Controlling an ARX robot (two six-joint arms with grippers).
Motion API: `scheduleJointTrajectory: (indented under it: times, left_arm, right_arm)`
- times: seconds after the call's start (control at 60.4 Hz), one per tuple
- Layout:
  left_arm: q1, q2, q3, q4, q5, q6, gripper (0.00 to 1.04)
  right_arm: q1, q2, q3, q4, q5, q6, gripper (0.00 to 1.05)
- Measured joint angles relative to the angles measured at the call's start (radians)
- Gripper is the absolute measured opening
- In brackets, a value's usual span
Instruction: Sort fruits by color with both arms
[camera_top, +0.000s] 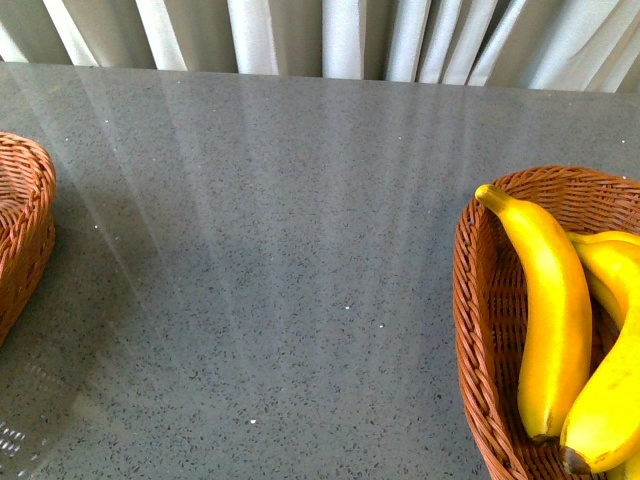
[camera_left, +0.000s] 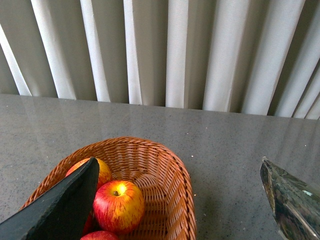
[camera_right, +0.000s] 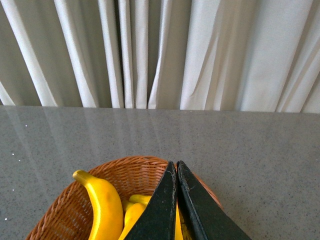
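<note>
In the left wrist view a wicker basket holds red apples with yellow streaks: one in full sight, one half behind a finger, and one cut off by the frame edge. My left gripper hangs open above this basket, its dark fingers far apart with nothing between them. In the right wrist view my right gripper is shut and empty, above a second wicker basket holding yellow bananas. The front view shows those bananas in the right basket. Neither arm appears there.
The apple basket's rim shows at the far left edge of the front view. Grey speckled tabletop stretches between the two baskets. Pale curtains hang behind the table's far edge.
</note>
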Motion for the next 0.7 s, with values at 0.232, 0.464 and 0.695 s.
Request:
scheduleJointTrajectory:
  times: [0.232,0.464,0.695]
  left_arm:
    - [0.0,0.0,0.0,0.0,0.0,0.0,0.96]
    - [0.0,0.0,0.0,0.0,0.0,0.0,0.96]
    - [0.0,0.0,0.0,0.0,0.0,0.0,0.96]
  right_arm:
    - [0.0,-0.092,0.0,-0.091,0.0,0.0,0.02]
    - [0.0,-0.168,0.0,-0.167,0.0,0.0,0.02]
    - [0.0,-0.234,0.0,-0.233,0.0,0.0,0.02]
